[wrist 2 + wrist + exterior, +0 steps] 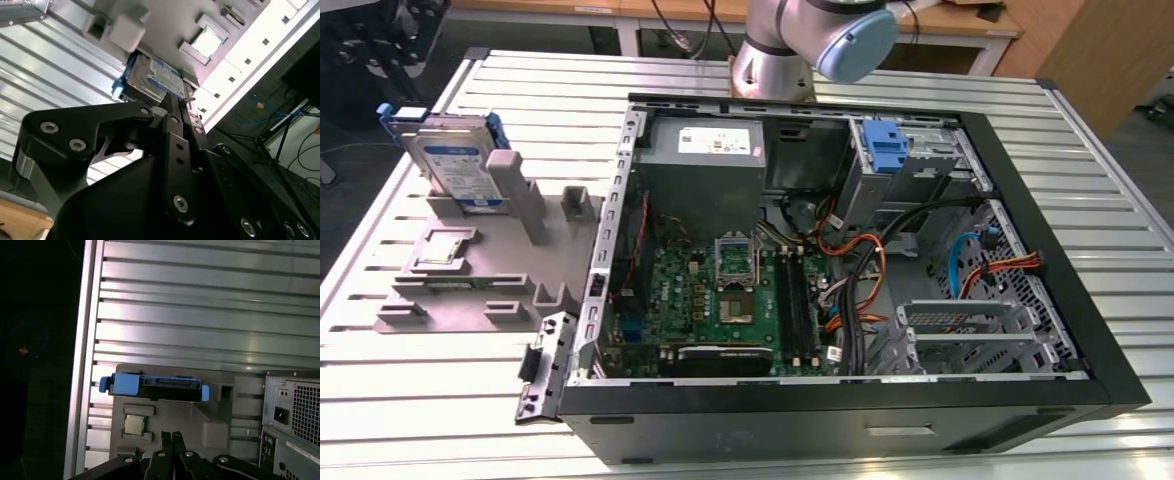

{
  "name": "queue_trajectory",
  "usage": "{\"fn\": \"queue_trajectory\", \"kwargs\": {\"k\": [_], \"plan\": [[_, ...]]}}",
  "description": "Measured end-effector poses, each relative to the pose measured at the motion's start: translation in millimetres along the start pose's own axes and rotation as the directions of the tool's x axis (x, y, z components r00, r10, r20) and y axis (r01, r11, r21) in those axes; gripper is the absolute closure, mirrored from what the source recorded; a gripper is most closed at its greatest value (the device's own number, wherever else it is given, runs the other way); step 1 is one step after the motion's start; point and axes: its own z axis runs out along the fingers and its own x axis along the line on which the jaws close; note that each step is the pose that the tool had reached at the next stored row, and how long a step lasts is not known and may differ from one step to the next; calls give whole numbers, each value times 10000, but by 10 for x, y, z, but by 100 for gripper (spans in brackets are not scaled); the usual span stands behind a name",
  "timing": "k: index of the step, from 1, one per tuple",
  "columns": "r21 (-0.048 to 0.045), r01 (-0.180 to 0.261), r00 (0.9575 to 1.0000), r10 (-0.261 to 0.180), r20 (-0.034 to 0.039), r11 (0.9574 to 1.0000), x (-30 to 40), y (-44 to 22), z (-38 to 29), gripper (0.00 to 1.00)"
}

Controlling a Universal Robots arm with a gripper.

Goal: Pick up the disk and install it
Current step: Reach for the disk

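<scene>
One disk (454, 160) stands on edge in a slot of a grey fixture (480, 290), upper left of the exterior view, white-and-blue label facing outward, blue carrier framing it. Fixture rests on a slatted metal table (400, 400), just beside an open computer case (854, 425) that takes up the centre and right of that view. Inside the case: green motherboard (720, 300) at centre, grey power supply box (707, 150) at its upper edge, blue bracket (886, 150) on the drive bay at upper right. Arm (814, 40) enters at top centre of the exterior view. Gripper (170, 436) appears in both wrist views, black fingers pressed together with no gap between them and nothing held. In the first wrist view it hangs over the fixture; the disk is seen edge-on, and a small square chip (133, 424) sits in a recess between the disk and the fingertips. A strip of bare fixture separates the tips from the disk. In the second wrist view the closed tips line up with the disk's edge; contact cannot be judged there. Disk not installed; it sits outside the case.
</scene>
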Motion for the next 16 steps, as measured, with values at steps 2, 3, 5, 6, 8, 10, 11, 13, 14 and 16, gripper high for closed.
{"fn": "queue_trajectory", "kwargs": {"k": [2,3,5,6,8,10,11,13,14,16], "plan": [[-1,-1,10000,1,1,10000,89,39,13,85],[-1,-1,10000,1,0,10000,133,56,20,85],[-1,-1,10000,1,1,10000,221,94,31,85],[-2,1,10000,-1,2,10000,240,114,35,85],[-1,165,9999,-165,-7,9999,244,126,36,85],[-5,499,9988,-499,-22,9988,244,126,38,85],[-8,692,9976,-692,-30,9976,244,127,40,85],[-12,1045,9945,-1045,-44,9945,244,127,43,85],[-14,1229,9924,-1229,-52,9924,244,126,44,85],[-19,1579,9874,-1579,-68,9875,244,126,48,85]]}}
